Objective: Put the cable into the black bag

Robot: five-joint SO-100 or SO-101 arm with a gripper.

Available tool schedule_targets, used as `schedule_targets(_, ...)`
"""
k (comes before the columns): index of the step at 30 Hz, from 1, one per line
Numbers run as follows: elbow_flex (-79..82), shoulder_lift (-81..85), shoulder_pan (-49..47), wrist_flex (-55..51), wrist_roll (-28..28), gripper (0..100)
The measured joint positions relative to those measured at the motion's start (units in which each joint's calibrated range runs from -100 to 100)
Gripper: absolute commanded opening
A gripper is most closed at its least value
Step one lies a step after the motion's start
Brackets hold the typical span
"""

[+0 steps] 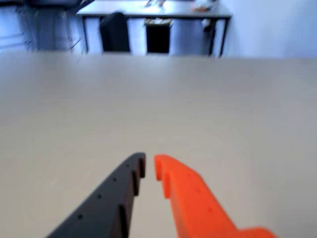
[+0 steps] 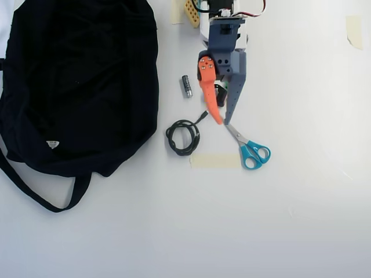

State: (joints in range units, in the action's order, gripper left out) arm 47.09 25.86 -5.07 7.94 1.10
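In the overhead view the cable (image 2: pixel 183 136) lies on the white table as a small black coil, its plug end pointing up-right toward the gripper. The black bag (image 2: pixel 75 81) fills the upper left, floppy, with a thin strap (image 2: pixel 35 194) trailing below it. My gripper (image 2: pixel 223 120) hangs just right of the cable's plug end, its orange and grey fingers drawn together with nothing held. The wrist view shows the gripper (image 1: pixel 149 162) over bare table; neither cable nor bag appears there.
Blue-handled scissors (image 2: pixel 250 149) lie right under the fingertips. A small battery (image 2: pixel 186 86) sits between bag and arm. A strip of tape (image 2: pixel 214 160) is stuck below the cable. A desk (image 1: pixel 153 12) stands beyond the table's far edge.
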Motion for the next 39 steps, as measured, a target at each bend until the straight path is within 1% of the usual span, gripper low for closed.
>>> schedule_targets(7,-24.21,-11.54,0.15,-17.52,0.0,3)
schedule_targets(11,-32.15,-14.53,1.1,-21.81,0.0,3)
schedule_targets(18,-33.49,-15.44,1.32,-22.07,0.0,2)
schedule_targets(24,-33.49,-15.44,3.38,-22.16,0.0,2)
schedule_targets(35,-33.49,-15.44,3.31,-22.76,0.05,3)
schedule_targets(37,-33.49,-15.44,3.16,-24.73,0.15,2)
schedule_targets(39,-33.49,-15.44,3.01,-29.54,0.15,2)
